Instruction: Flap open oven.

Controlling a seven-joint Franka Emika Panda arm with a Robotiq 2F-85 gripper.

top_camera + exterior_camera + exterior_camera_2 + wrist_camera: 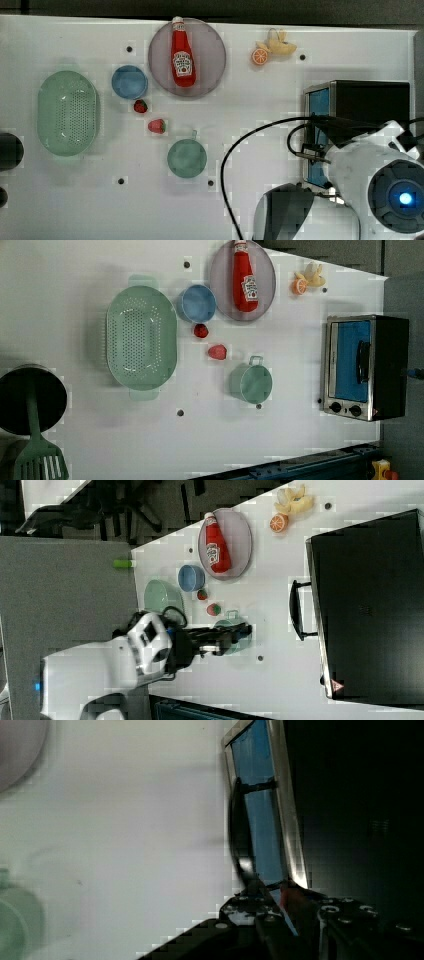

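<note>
Wrist view: boxy toaster oven (320, 810) w/ matte black top, shiny silver metal frame, blue-tinted glass door, curved black bar handle (240, 835). Sits at the top view's right on the white table (75, 200). Gripper (280, 920) fingers only a narrow gap apart, right by the handle's end; can't tell if they're touching it.
</note>
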